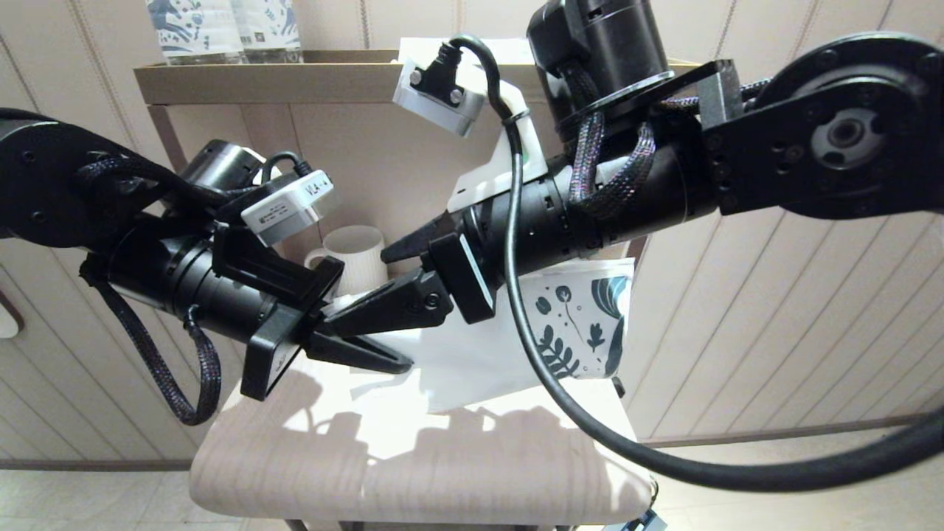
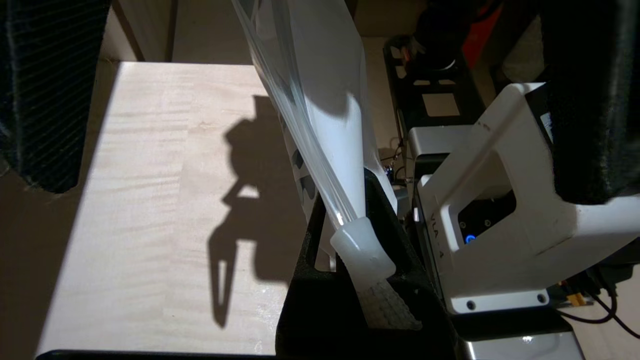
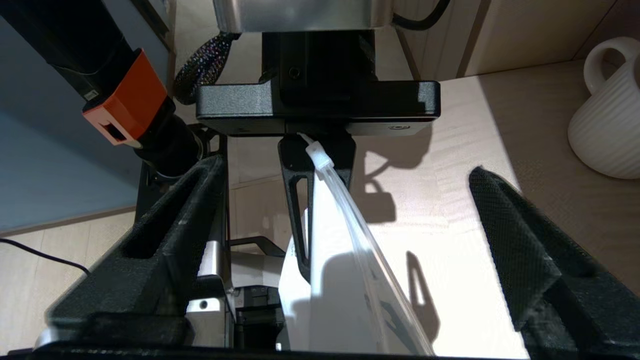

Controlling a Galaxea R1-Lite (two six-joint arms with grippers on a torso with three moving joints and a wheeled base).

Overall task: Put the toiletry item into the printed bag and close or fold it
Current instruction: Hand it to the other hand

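The printed bag (image 1: 516, 335) is a flat pouch of frosted white plastic, with dark teal leaves and flowers at its end toward the right edge of the table; it is held in the air above the back half of the small table (image 1: 413, 457), and its plain end points to the left gripper (image 1: 369, 346). This gripper is closed on the bag, pinching the clear zip strip and its small white slider between black textured pads. The right gripper (image 1: 413, 269) stands just beside it, over the same end of the bag; its two black fingers are spread wide on both sides of the zip edge and they hold nothing. The toiletry item I cannot see in any view. The table top is pale wood with fine grain, with rounded corners, under strong light with hard shadows. A white ribbed mug (image 1: 354, 254) stands near the back edge. Behind is a beige panelled wall and a shelf (image 1: 265, 77) with two patterned bottles (image 1: 221, 29).
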